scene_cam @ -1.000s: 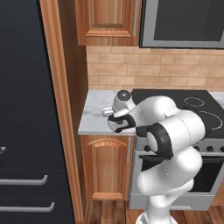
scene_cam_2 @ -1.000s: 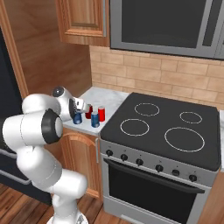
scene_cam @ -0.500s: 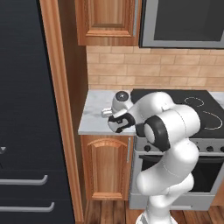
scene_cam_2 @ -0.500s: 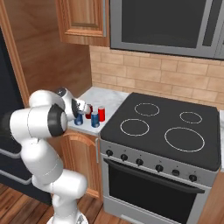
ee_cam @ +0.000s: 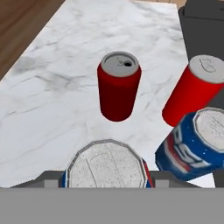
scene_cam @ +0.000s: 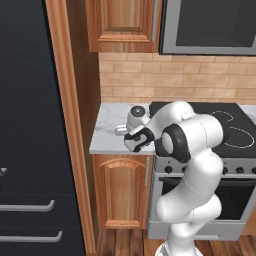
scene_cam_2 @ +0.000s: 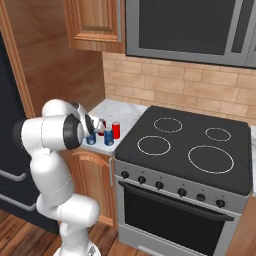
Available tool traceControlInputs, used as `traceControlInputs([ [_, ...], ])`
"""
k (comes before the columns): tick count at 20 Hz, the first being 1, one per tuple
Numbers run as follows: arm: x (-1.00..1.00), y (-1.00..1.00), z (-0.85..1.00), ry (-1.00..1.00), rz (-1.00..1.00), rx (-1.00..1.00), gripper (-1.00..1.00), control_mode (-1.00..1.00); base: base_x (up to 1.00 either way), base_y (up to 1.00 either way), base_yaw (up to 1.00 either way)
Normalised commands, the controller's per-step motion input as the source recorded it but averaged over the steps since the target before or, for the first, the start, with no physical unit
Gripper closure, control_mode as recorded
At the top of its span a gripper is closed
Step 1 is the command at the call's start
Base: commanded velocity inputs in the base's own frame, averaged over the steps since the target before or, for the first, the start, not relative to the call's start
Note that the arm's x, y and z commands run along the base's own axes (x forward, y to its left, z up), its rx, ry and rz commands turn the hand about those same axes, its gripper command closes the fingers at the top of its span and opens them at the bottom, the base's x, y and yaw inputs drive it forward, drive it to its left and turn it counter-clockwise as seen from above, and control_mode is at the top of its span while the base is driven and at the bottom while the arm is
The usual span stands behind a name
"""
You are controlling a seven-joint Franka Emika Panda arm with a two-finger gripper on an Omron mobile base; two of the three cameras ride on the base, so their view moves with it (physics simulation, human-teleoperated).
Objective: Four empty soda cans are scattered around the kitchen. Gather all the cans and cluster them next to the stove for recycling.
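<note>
Even, soft rendered light, all sharp; no visible shadows beside the cans [ee_cam: 118,85] on the counter [ee_cam: 52,100], no glare.

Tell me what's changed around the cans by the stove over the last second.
The arm's elbow swung up and in toward the counter. The fingers barely shifted and stay closed around the same blue can; nothing was let go. The other cans and the stove haven't moved.
</note>
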Motion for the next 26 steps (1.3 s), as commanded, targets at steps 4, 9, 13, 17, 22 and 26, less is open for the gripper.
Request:
traceControlInputs([
  [4,0.14,0.04,-0.26,0.01,-0.02,0.0,1.0,-1.0,0.0,0.0,0.0],
  [9,0.15,0.06,-0.25,0.0,-0.01,0.0,1.0,-1.0,0.0,0.0,0.0],
  [13,0.2,0.05,-0.13,0.0,-0.01,0.01,1.0,-1.0,0.0,0.0,0.0],
  [17,0.24,0.01,-0.05,0.0,-0.01,0.02,1.0,-1.0,0.0,0.0,0.0],
  [22,0.3,0.0,-0.09,0.0,-0.01,0.03,1.0,-1.0,0.0,0.0,0.0],
  [26,0.28,0.0,-0.18,0.0,-0.01,0.0,1.0,-1.0,0.0,0.0,0.0],
])
